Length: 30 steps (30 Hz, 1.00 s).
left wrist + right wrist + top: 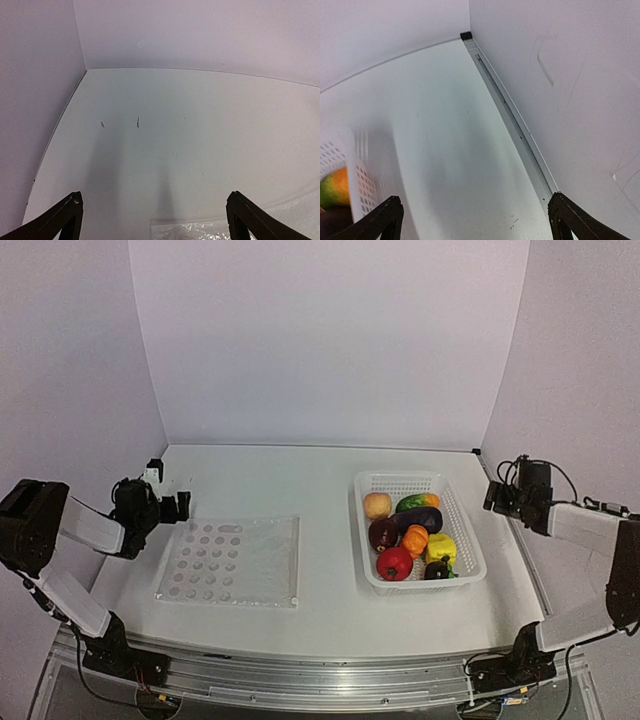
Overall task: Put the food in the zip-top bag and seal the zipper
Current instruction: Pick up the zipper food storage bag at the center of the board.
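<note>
Nearest the arm bases, the zip-top bag (232, 561) lies flat on the white table (300, 480) left of centre, its dotted half toward the left and its clear half toward the right. Whether its mouth is sealed cannot be told. To its right and well apart from it stands the white mesh basket (470, 550), which holds all the food. A red pomegranate (394, 564) and a dark mangosteen (437, 569) sit at the near end. The yellow pepper (441, 547), orange pepper (415, 539) and a second mangosteen (383, 533) lie in the middle. The purple eggplant (420, 519), peach (377, 505) and green mango (417, 502) are at the far end. Farther back, the left gripper (170, 488) hangs just beyond the bag's far left corner, its jaws spread wide and holding nothing. The right gripper (505, 485) hovers beside the basket's far right corner, also wide open and empty. Behind them the bare table runs to the pale back wall (330, 340).
</note>
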Each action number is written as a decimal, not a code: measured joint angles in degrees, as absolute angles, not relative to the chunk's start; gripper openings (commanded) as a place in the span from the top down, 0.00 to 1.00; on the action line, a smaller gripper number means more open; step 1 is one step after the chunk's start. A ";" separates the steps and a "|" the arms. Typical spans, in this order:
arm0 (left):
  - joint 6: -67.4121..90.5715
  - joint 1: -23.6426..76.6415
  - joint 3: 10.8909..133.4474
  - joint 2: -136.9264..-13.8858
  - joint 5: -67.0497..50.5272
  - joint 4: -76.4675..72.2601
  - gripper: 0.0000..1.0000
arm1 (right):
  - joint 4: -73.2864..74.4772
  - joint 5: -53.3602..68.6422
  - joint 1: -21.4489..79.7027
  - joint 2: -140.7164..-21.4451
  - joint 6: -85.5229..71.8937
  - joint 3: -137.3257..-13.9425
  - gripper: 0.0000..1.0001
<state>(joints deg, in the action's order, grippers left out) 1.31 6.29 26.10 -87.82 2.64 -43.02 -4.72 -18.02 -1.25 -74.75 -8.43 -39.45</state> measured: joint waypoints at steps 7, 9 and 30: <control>0.18 8.67 50.26 -83.35 0.27 -11.24 0.00 | 16.71 -15.12 -1.12 -74.85 -15.16 -59.91 0.12; 0.76 12.77 59.26 -85.53 2.65 -0.75 0.00 | 23.21 -15.09 -0.23 -75.51 -18.23 -64.78 0.12; 14.83 50.53 100.37 -121.78 7.21 47.82 0.14 | 49.12 -21.55 32.83 -85.93 -37.56 -78.46 0.19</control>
